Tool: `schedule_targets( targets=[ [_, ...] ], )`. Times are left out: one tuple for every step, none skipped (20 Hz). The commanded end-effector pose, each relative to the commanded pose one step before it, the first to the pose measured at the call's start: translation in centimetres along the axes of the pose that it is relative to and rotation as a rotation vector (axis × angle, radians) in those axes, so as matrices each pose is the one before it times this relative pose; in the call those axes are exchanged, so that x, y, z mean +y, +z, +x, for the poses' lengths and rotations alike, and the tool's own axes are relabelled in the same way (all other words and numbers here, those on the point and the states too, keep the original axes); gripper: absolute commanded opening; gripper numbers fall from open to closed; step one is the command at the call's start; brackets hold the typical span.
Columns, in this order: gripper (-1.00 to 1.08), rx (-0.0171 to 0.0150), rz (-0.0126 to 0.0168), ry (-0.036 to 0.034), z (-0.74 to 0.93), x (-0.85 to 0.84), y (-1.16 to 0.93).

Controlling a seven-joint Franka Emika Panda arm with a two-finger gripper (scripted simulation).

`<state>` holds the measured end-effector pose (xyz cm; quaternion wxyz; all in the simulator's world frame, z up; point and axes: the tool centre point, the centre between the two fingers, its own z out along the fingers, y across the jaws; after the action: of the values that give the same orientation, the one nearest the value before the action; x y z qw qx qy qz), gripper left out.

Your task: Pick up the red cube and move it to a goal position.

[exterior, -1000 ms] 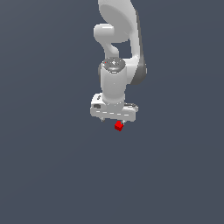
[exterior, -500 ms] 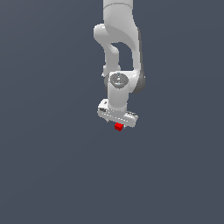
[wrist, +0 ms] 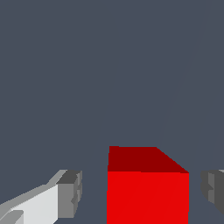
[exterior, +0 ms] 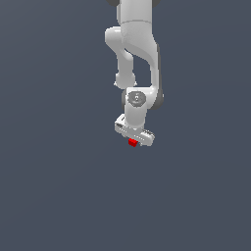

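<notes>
The red cube (exterior: 132, 142) is tiny and bright red, and lies on the flat grey ground just below the white hand. In the wrist view the red cube (wrist: 148, 188) stands between the two grey fingertips, one (wrist: 72, 193) on one side and the other (wrist: 213, 189) on the opposite side. A narrow gap shows on each side of the cube. My gripper (exterior: 134, 139) is open around the cube and touches neither side; in the wrist view the cube is nearer the right fingertip. In the exterior view the fingers are hidden under the hand.
The white arm (exterior: 137, 54) reaches down from the top of the exterior view. The plain grey ground (exterior: 59, 186) spreads all around, with no other objects or goal marker in sight.
The hand has come down and turned slightly over the cube, so less of the cube shows below it. The cube has stayed in place.
</notes>
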<state>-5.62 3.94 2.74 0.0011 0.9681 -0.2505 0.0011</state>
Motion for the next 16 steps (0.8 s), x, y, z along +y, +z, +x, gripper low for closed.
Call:
schedule_targets(
  targets=[
    [1.00,-0.00141,0.00048,0.01734,-0.229,-0.130,0.527],
    [1.00,-0.00059,0.00019,0.00325,-0.048,-0.041,0.115],
    [1.00,-0.00039,0.00019,0.00190,-0.028,-0.031,0.069],
    [1.00,-0.00015,0.00009,0.00067,-0.006,-0.008,0.023],
    [-1.00,0.00000,0.00000,0.00000,0.000,0.000,0.000],
    [-1.00,0.00000,0.00000,0.00000,0.000,0.000,0.000],
    [-1.00,0.00000,0.00000,0.00000,0.000,0.000,0.000],
    [-1.00,0.00000,0.00000,0.00000,0.000,0.000,0.000],
    [-1.00,0.00000,0.00000,0.00000,0.000,0.000,0.000],
    [-1.00,0.00000,0.00000,0.00000,0.000,0.000,0.000],
    [-1.00,0.00000,0.00000,0.00000,0.000,0.000,0.000],
    [-1.00,0.00000,0.00000,0.00000,0.000,0.000,0.000],
    [-1.00,0.00000,0.00000,0.00000,0.000,0.000,0.000],
    [-1.00,0.00000,0.00000,0.00000,0.000,0.000,0.000],
    [-1.00,0.00027,0.00031,-0.00055,-0.004,-0.032,-0.034],
    [-1.00,0.00000,0.00000,0.00000,0.002,-0.008,-0.032]
  ],
)
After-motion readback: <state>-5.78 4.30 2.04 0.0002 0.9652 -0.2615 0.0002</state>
